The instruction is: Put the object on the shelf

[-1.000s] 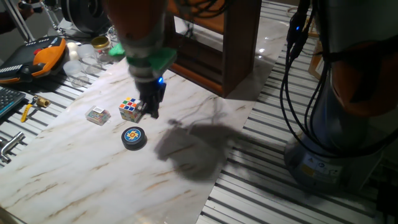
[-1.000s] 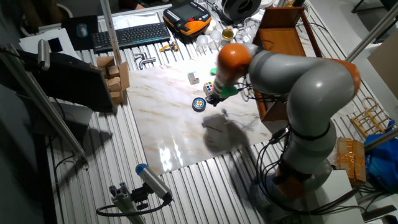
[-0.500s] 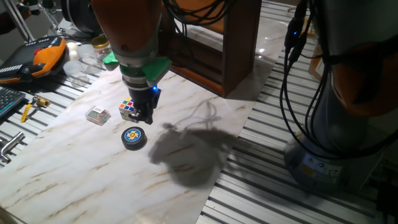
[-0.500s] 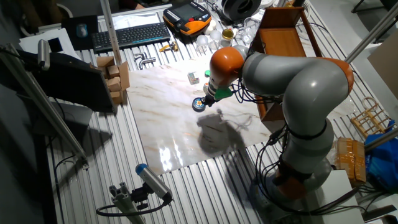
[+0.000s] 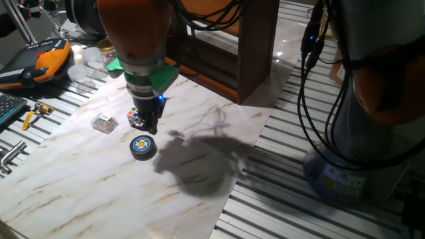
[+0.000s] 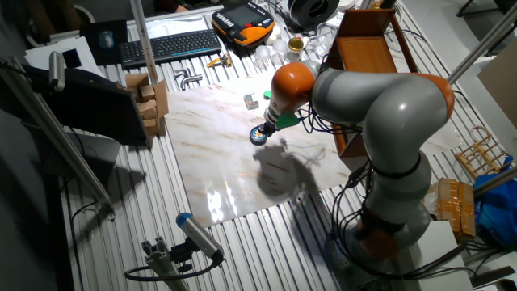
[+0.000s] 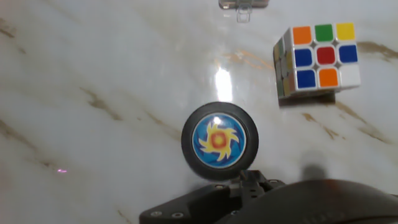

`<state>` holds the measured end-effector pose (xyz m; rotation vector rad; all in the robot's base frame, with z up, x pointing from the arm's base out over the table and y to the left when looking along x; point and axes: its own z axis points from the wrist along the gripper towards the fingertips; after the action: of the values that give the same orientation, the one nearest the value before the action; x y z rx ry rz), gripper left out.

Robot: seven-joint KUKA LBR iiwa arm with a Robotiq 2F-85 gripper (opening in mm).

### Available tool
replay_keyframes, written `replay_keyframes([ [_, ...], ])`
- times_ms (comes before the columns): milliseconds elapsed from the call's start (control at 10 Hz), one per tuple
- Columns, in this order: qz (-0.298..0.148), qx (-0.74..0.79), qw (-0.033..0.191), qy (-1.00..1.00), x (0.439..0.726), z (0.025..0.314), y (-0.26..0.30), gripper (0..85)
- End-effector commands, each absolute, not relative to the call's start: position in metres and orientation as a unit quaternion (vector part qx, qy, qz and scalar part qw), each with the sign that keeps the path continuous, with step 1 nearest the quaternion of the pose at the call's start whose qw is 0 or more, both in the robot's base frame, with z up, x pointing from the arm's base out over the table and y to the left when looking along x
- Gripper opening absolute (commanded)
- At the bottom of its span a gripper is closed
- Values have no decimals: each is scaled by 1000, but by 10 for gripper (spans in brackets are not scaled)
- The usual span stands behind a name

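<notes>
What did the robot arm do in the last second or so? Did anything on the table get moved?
The gripper swung from beside the Rubik's cube toward the black disc and now hangs close above it, touching nothing. It has grasped and released nothing. Disc, cube, small clear box and shelf stayed put.

2 fixed cameras and a downward hand camera share the marble table (image 5: pixel 99 172).

Cube (image 7: pixel 317 59) flanks disc (image 7: pixel 219 141) (close).

arm: bent low, wrist pointing straight down | hand (image 5: pixel 149 127): hovers above worktop | finger spread: shut
</notes>
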<state>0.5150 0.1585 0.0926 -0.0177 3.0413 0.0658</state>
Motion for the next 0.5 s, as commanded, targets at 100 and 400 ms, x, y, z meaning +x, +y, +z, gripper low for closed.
replay_keyframes([
  [100, 21, -2, 49, 999, 519, 93, 163, 0],
  [400, 17, -2, 46, 999, 523, 93, 169, 0],
])
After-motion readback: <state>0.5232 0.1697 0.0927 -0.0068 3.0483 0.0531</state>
